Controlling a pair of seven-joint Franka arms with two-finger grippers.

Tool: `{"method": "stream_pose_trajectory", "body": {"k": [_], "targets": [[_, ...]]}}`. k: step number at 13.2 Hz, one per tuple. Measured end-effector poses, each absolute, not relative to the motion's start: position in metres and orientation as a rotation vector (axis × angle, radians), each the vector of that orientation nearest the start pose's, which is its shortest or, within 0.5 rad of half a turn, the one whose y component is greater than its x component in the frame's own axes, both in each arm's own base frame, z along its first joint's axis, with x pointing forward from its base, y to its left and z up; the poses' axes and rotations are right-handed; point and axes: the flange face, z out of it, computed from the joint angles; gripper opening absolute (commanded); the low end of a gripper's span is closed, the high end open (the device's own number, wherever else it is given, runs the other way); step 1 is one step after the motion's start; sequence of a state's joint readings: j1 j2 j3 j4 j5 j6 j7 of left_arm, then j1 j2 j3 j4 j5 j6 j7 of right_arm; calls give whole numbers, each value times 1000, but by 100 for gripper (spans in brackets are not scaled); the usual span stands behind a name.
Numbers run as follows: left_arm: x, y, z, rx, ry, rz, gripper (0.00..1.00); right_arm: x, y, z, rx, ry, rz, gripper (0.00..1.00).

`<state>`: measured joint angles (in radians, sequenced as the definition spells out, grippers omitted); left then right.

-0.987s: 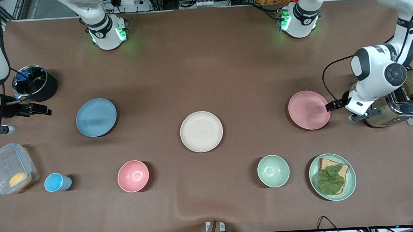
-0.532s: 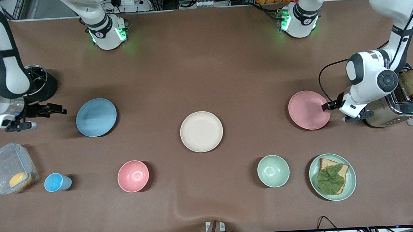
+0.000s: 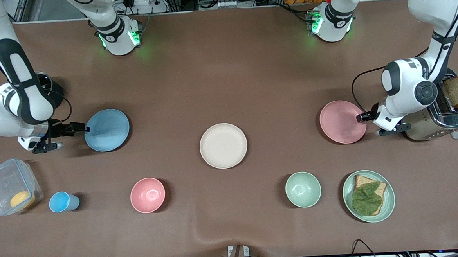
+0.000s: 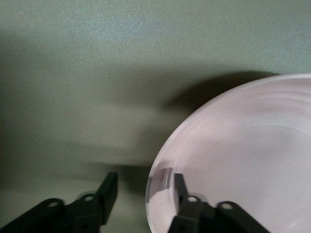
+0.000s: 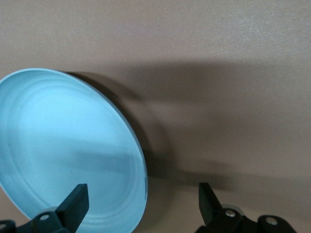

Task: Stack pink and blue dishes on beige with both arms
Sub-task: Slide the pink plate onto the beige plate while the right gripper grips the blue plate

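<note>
Grasp step: left end effector (image 3: 361, 117) straddles the flat round pale pink plate (image 3: 341, 122) rim, half-narrowed; right end effector (image 3: 83, 128) wide at the flat round light blue plate (image 3: 106, 130). Next: clamp both rims, carry to the flat round cream-beige plate (image 3: 223, 145).

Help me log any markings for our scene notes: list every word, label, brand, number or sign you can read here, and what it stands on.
No text can be read in any view.
Right arm's base: a small dark mark on its white collar, too small to read.
Left arm's base: a like mark, too small to read.
Plates, bowls, blue cup, toaster: no markings show.
</note>
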<state>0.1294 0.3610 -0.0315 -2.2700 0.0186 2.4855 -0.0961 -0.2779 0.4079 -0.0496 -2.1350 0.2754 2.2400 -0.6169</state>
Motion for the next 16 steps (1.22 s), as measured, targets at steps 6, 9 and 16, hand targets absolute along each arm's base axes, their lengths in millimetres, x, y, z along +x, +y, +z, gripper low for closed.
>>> {"method": "stream_pose_trajectory", "body": {"k": [6, 9, 16], "targets": [[522, 46, 193, -3144, -322, 207, 0, 518, -144, 166, -2805, -181, 320, 16], [532, 37, 202, -3154, -297, 168, 0, 522, -146, 166, -2785, -232, 329, 0], [585, -91, 286, -3280, -156, -68, 0, 547, -145, 181, -2685, -287, 431, 0]]}}
